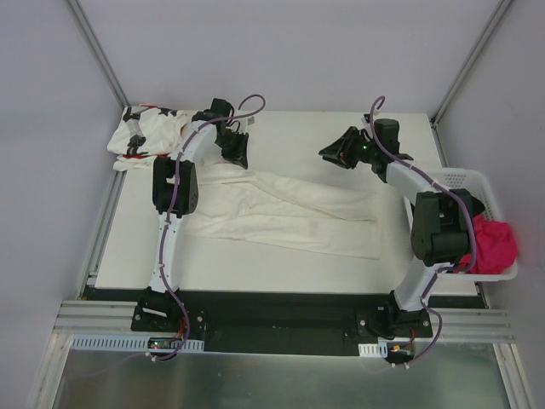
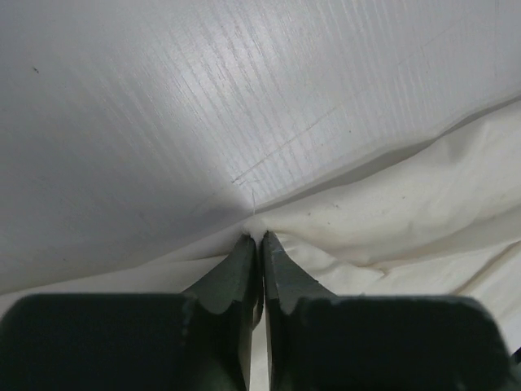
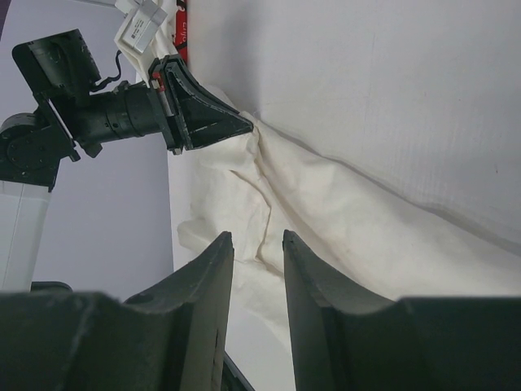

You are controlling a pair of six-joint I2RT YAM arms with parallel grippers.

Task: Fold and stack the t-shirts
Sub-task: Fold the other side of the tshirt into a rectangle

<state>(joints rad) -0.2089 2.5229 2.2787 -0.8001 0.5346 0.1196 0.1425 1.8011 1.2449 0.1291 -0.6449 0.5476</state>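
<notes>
The plain cream-white t-shirt [image 1: 281, 213] lies stretched across the table [image 1: 298, 136] from upper left to lower right. My left gripper [image 1: 239, 158] is shut on its upper left edge; in the left wrist view the closed tips [image 2: 260, 238] pinch a small peak of cream cloth [image 2: 391, 204]. My right gripper [image 1: 334, 155] is open and empty, above the table behind the shirt; in the right wrist view [image 3: 257, 239] the shirt [image 3: 326, 212] lies beyond its tips. The star-print t-shirt [image 1: 146, 132] is bunched at the far left corner.
A white perforated basket [image 1: 464, 183] at the right edge holds a pink-red cloth [image 1: 492, 243]. Grey walls and frame posts enclose the table. The left arm [image 3: 89, 122] shows in the right wrist view.
</notes>
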